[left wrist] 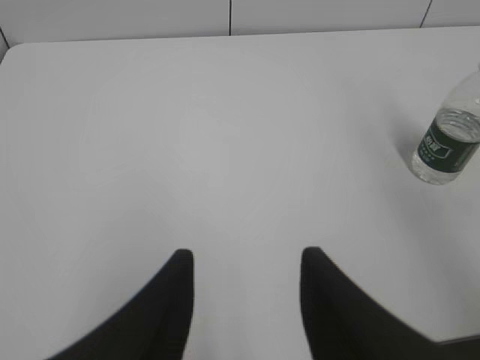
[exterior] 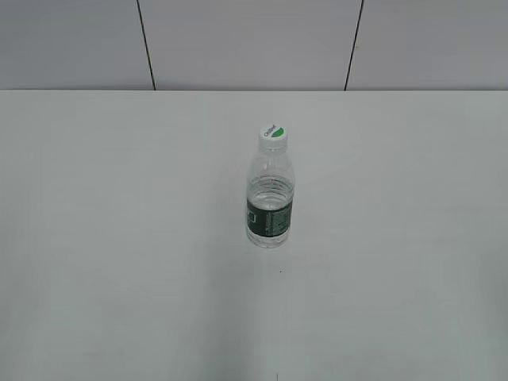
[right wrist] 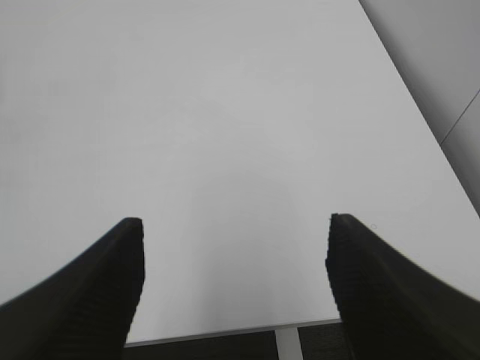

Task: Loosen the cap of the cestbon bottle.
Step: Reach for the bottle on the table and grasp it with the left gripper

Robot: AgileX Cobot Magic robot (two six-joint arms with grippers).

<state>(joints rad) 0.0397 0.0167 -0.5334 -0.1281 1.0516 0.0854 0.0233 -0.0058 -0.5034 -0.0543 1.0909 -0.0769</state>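
The cestbon bottle (exterior: 270, 202) stands upright in the middle of the white table (exterior: 119, 238). It is clear plastic with a dark green label band low on its body. Its white cap (exterior: 273, 135) with a green half-leaf mark sits on top. The bottle also shows at the right edge of the left wrist view (left wrist: 448, 139), with its cap cut off by the frame. My left gripper (left wrist: 246, 259) is partly open and empty, well to the left of the bottle. My right gripper (right wrist: 234, 225) is open and empty over bare table; the bottle is out of that view. Neither gripper shows in the exterior view.
A grey panelled wall (exterior: 254, 44) runs behind the table's far edge. The right wrist view shows the table's near edge (right wrist: 225, 331) just below the jaws and its right edge (right wrist: 420, 112).
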